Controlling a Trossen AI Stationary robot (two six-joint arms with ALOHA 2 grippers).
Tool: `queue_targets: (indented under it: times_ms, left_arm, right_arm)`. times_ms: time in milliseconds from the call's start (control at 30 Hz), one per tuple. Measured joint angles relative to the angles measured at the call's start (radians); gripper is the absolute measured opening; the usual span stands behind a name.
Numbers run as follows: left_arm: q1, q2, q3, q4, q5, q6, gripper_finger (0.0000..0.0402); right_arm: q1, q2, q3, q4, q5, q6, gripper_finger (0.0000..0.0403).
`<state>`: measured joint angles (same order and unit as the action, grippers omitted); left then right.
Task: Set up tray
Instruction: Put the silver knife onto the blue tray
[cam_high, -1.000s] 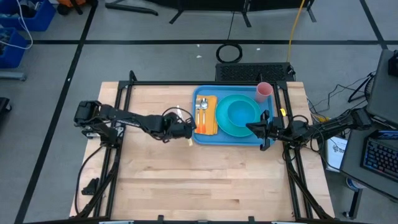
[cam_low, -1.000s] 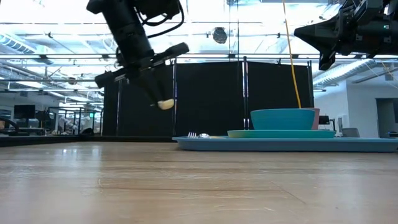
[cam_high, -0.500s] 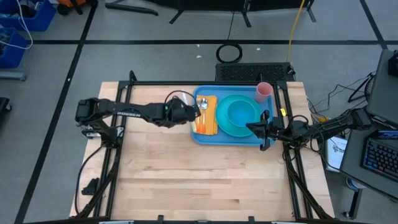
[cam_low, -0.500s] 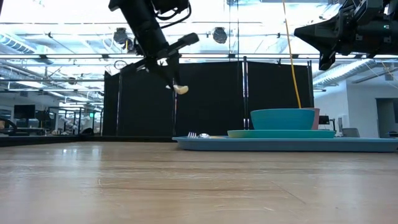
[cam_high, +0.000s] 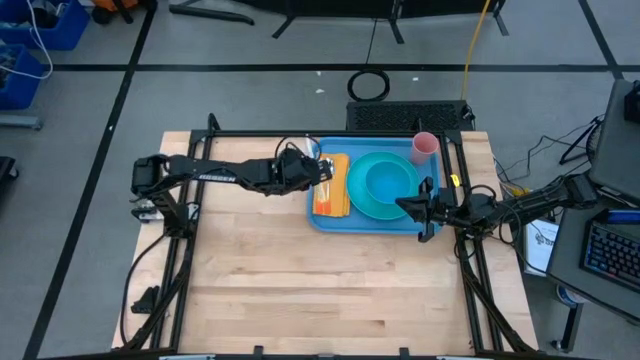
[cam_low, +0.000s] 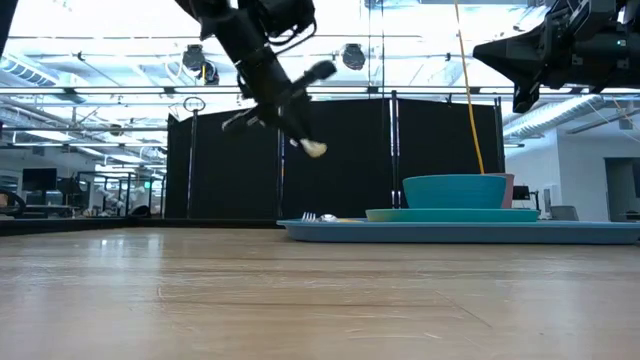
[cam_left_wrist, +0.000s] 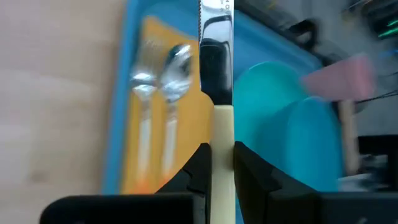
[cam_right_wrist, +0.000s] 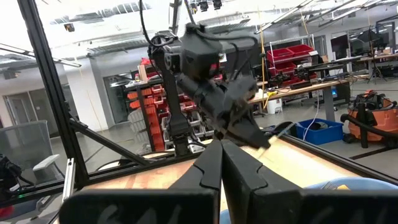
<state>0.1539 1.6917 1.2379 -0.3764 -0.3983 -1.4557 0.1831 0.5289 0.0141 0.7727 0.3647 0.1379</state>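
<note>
The blue tray (cam_high: 322, 222) lies at the table's far right. It bears an orange napkin (cam_high: 333, 196) with a fork (cam_left_wrist: 142, 87) and a spoon (cam_left_wrist: 175, 62), a turquoise plate (cam_high: 356, 200) with a bowl (cam_high: 392, 178), and a pink cup (cam_high: 425, 146). My left gripper (cam_high: 322, 172) hangs over the tray's left end, above the napkin, shut on a knife (cam_left_wrist: 217, 74) with a cream handle. My right gripper (cam_high: 420, 208) waits shut, raised over the tray's right end. My left gripper pinches the knife's cream handle (cam_left_wrist: 222, 134) between its two fingers, slanting down from the table's left. The silver blade (cam_left_wrist: 216, 31) reaches on past the fingertips, over the napkin and the plate's edge. The knife is lifted clear of the tray.
Bare wood covers the table's left and near parts (cam_high: 300, 290). A black frame (cam_high: 200, 140) runs along the table's edges. Beyond the far edge stands a black box (cam_high: 405, 115) with a yellow cable.
My left gripper has carried the knife up and toward the table's far right, from beside the tray's left edge to over the napkin. It has rolled on the way and stayed shut on the handle.
</note>
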Motion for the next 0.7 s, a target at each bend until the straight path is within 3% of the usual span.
queue_targets:
  times_ms: [233,533,700]
  left_arm:
    - [0.018,0.128,0.105,0.0,0.078,0.059,0.0044]
    - [0.021,0.337,0.383,-0.307,0.146,0.084,0.0044]
    - [0.03,0.407,0.455,-0.365,0.206,0.092,0.0044]
  right_arm:
    - [0.0,0.003,0.0,-0.002,0.0,0.0,0.0]
    - [0.0,0.01,0.0,-0.001,0.0,0.0,0.0]
    - [0.0,0.011,0.0,-0.004,0.0,0.0,0.0]
